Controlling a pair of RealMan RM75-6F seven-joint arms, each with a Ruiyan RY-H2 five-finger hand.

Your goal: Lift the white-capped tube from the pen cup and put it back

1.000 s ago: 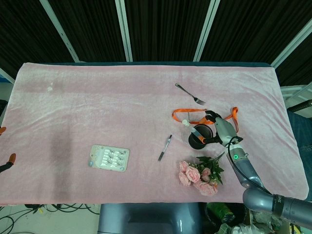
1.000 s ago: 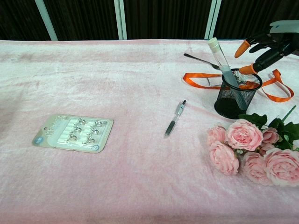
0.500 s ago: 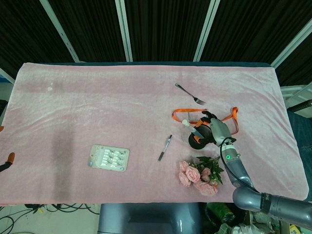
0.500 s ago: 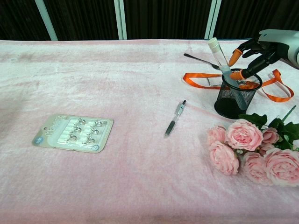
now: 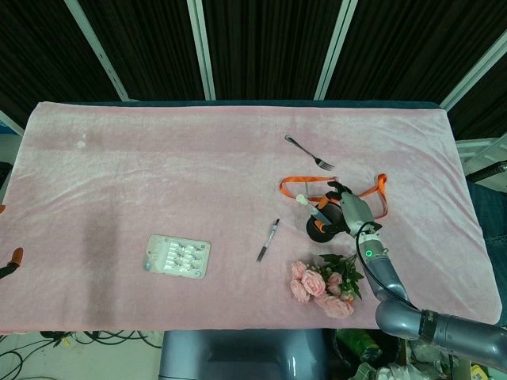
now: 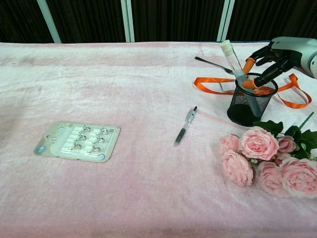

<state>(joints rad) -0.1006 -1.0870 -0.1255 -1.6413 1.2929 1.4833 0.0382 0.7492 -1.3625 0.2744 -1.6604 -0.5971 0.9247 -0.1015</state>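
Observation:
A black mesh pen cup (image 6: 245, 106) (image 5: 323, 228) stands at the right of the pink cloth. The white-capped clear tube (image 6: 233, 59) (image 5: 302, 199) leans out of it to the upper left. My right hand (image 6: 282, 49) (image 5: 351, 210) hovers over the cup's rim. Its orange-tipped fingers (image 6: 249, 63) are spread just right of the tube, with the lower tip close to the glass. I cannot make out firm contact. Only orange fingertips of my left hand (image 5: 16, 259) show at the left edge of the head view, apart and holding nothing.
An orange ribbon (image 6: 208, 82) loops behind the cup, and a fork (image 6: 210, 62) lies beyond it. Pink roses (image 6: 267, 153) lie just in front of the cup. A pen (image 6: 185, 126) lies left of it, and a card of clips (image 6: 78, 141) further left.
My right hand has moved left and down, from beside the cup to over its rim, with its fingertips closing in on the tube. The tube has not moved.

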